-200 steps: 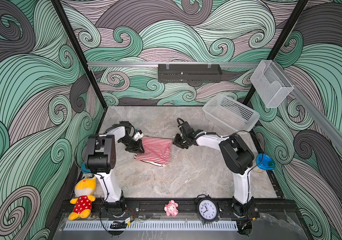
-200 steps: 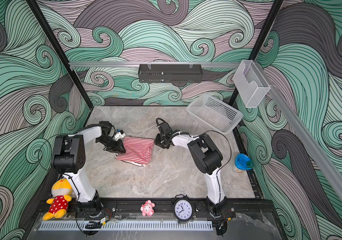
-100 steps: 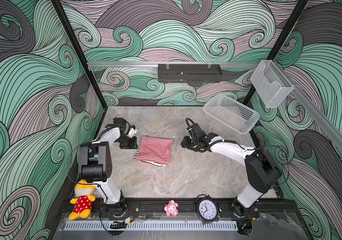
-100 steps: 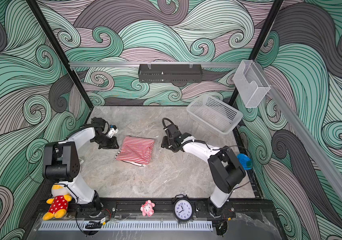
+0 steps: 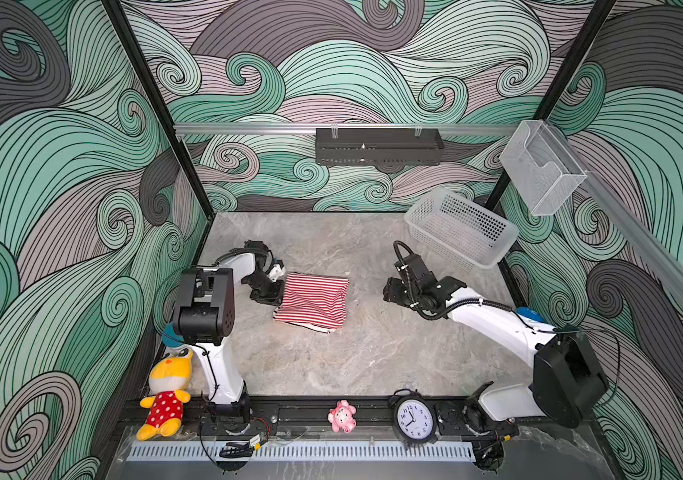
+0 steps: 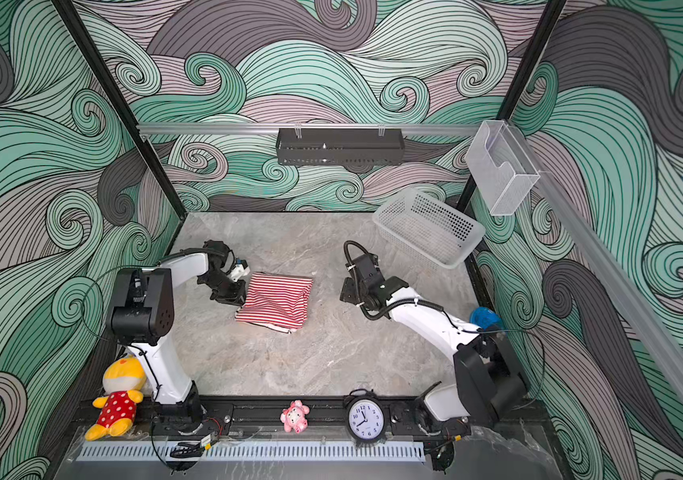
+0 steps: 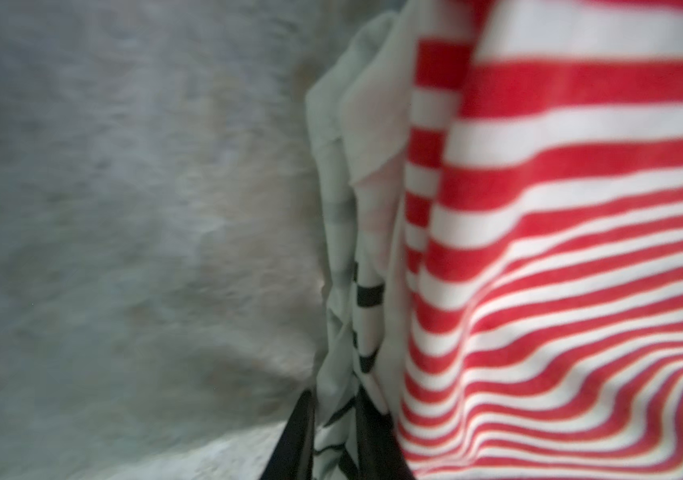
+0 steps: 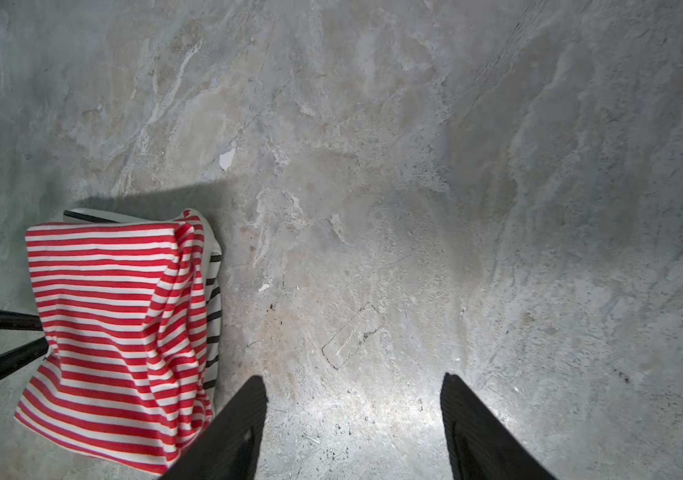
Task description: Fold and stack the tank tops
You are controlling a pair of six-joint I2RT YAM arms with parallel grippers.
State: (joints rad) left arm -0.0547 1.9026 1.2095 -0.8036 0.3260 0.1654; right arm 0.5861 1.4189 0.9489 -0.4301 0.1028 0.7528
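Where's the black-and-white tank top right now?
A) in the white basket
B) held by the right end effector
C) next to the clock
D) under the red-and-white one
D: in the right wrist view, the black-and-white tank top peeks out from beneath the folded red-and-white tank top.

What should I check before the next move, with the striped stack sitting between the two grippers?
1. Stacking: red-and-white tank top lies on black-and-white tank top: ok.
2. Top layer smooth: not ok, bunched along one side.
3. Lower fold: cannot tell, mostly covered.
4. Release: left gripper let go: not ok, it pinches the black-and-white tank top's edge.
5. Clearance: right gripper open, apart from the stack: ok.
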